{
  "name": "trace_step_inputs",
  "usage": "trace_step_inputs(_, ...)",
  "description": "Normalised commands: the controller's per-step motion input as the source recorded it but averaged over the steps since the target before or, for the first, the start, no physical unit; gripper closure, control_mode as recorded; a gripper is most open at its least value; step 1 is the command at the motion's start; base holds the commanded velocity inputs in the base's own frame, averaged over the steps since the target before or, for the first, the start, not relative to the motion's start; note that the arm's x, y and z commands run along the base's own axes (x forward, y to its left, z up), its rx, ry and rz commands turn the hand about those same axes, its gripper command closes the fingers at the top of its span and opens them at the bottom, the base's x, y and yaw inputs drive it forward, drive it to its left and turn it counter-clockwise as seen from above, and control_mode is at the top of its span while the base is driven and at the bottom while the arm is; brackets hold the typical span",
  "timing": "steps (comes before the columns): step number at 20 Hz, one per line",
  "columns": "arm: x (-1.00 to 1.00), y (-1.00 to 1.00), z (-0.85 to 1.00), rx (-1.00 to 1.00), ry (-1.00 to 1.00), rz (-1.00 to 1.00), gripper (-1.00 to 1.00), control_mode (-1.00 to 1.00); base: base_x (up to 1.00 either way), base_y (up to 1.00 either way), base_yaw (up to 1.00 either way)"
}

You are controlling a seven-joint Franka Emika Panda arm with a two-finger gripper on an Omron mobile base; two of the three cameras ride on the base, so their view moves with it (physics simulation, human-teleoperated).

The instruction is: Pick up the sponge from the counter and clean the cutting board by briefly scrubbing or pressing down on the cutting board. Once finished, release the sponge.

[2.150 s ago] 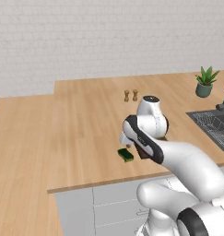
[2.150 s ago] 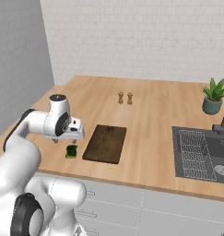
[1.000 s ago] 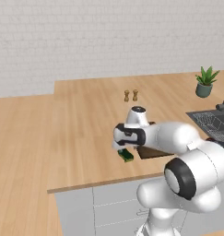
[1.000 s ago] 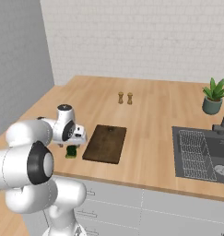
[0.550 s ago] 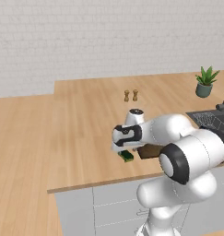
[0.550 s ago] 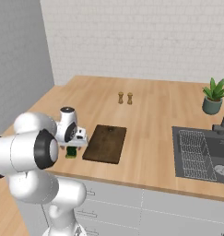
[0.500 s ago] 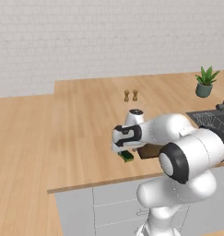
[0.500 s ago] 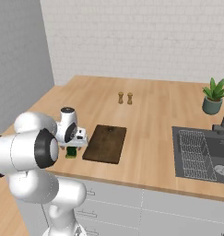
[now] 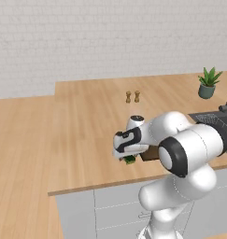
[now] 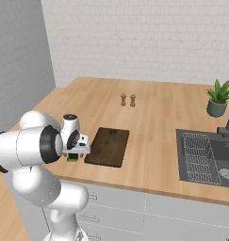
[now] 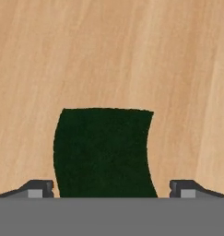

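Observation:
The dark-green sponge point(image 11: 104, 152) lies flat on the light wood counter point(image 11: 109, 50), seen from straight above in the hand view. My gripper point(image 11: 111, 189) is open, and its two fingertips point(image 11: 38, 189) stand one on each side of the sponge, apart from it. In the right base view the hand hangs low over the sponge point(image 10: 72, 157), just left of the dark-brown cutting board point(image 10: 108, 146). In the left base view the sponge point(image 9: 129, 159) peeks out under the hand, and a corner of the cutting board point(image 9: 150, 153) shows behind it.
Two small brown shakers point(image 10: 127, 100) stand further back on the counter. A dark sink point(image 10: 205, 153) with a grid is set in at the right, with a potted plant point(image 10: 218, 98) behind it. The counter's front edge point(image 10: 111, 186) runs just below the sponge.
The hand has come down a little closer over the sponge, its jaws still wide. Sponge and board have not moved.

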Motion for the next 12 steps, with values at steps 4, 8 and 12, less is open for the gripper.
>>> trace_step_inputs(4,0.00,0.00,-0.31,0.00,0.00,0.00,1.00,-1.00,0.00,0.00,0.00)
trace_step_inputs(8,0.00,0.01,-0.06,0.00,-0.02,0.00,1.00,-1.00,0.00,0.00,0.00)
trace_step_inputs(12,-0.02,0.02,0.17,0.00,-0.04,0.00,1.00,-1.00,0.00,0.00,0.00)
